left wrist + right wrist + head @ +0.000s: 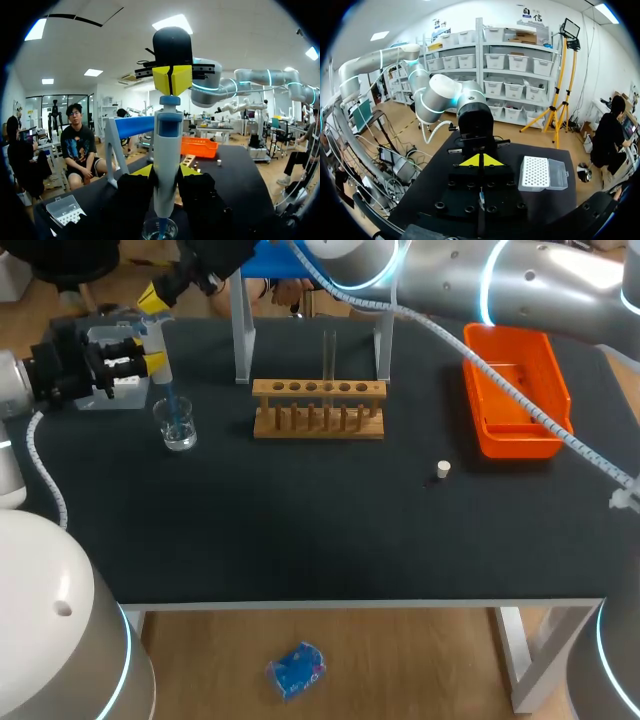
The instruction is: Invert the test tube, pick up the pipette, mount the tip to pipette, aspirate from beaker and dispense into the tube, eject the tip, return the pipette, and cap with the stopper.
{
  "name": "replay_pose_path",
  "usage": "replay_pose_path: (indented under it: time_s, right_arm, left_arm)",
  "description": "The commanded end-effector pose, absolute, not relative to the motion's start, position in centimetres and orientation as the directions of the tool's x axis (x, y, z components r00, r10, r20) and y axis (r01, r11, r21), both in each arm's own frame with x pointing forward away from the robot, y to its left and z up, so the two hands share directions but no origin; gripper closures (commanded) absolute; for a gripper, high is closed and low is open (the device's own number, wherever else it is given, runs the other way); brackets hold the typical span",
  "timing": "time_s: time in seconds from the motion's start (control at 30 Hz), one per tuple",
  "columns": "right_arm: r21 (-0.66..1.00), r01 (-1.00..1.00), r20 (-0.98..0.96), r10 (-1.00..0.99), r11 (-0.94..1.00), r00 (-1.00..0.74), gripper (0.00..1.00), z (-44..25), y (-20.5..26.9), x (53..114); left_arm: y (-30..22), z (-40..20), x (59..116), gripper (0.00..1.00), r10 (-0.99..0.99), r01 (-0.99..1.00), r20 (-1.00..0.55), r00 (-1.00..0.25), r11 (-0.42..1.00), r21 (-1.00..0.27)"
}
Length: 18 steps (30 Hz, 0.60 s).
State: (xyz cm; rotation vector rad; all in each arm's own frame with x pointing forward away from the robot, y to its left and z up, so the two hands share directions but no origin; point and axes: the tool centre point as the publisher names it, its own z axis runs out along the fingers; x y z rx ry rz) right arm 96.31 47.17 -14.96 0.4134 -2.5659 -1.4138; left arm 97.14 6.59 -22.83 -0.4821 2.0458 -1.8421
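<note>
Your left tool (166,171) is clamped on the pipette (167,145). Its tip dips into the beaker (176,428) just under the tool. Your right tool (172,80), fingers together, rests on top. The pipette looks light and slick, so hold its thick middle.

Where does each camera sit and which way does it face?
Head: above, behind, looking down on the table; left arm, right arm show.
Left wrist: along the left pincer, shut on the pipette above the beaker.
Right wrist: past the shut right pincer at the tip box.
Shared: head and left wrist show pipette and beaker.
</note>
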Motion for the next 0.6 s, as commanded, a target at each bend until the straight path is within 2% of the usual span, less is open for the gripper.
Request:
replay_pose_path:
  time_s: [0.03,0.6]
  right_arm:
    - [0.848,-0.151,0.028,-0.327,0.508,-0.945,1.0,-15.55,47.03,96.31]
    - [0.847,-0.143,0.038,-0.328,0.512,-0.944,1.0,-16.0,47.1,96.28]
  left_arm:
    - [6.65,-22.48,97.23,1.0,-0.469,-0.019,-0.029,-0.883,0.097,-0.995]
    - [6.65,-22.48,97.23,1.0,-0.469,-0.019,-0.029,-0.883,0.097,-0.995]
